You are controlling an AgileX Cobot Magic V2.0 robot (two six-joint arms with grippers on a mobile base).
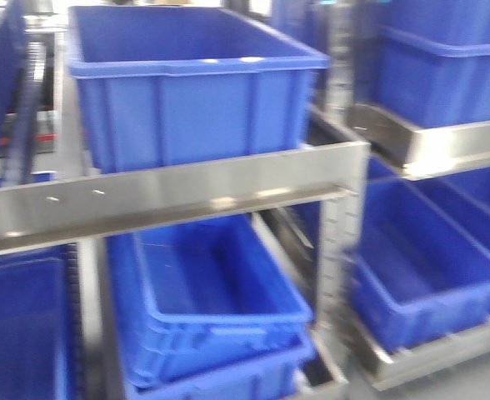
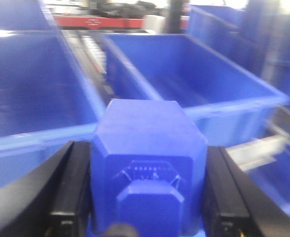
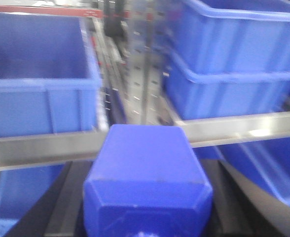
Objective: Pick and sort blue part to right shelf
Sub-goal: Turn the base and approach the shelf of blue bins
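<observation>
Left claw (image 2: 146,155) is clamped on the blue part (image 2: 146,123). Its black fingers (image 2: 73,187) press flat against the block's two opposite sides, a sensible hold since those faces are parallel and give the pads full contact. The part lies lengthwise along the claw, its narrow neck end toward the camera, and is held in front of an open blue bin (image 2: 199,79), with another bin (image 2: 31,84) to the left of it.

Neither claw shows in the front view. It shows only a steel rail (image 1: 170,196) carrying an upper bin (image 1: 187,92), nested bins (image 1: 220,292) below it, and the right shelf (image 1: 432,148) beyond the upright post (image 1: 341,250). That shelf has a deep lower bin (image 1: 428,275), probably where the parts should go.

Right claw (image 3: 147,175) grips a second blue part (image 3: 147,158) the same way, dark fingers flanking its sides, though blur hides the exact contact. It hangs in front of a shelf rail (image 3: 243,129) below stacked bins (image 3: 234,54).

Both parts look picked and in transit, neither yet dropped. The next move needs a reach over a bin rim on the right before the grip is released.
</observation>
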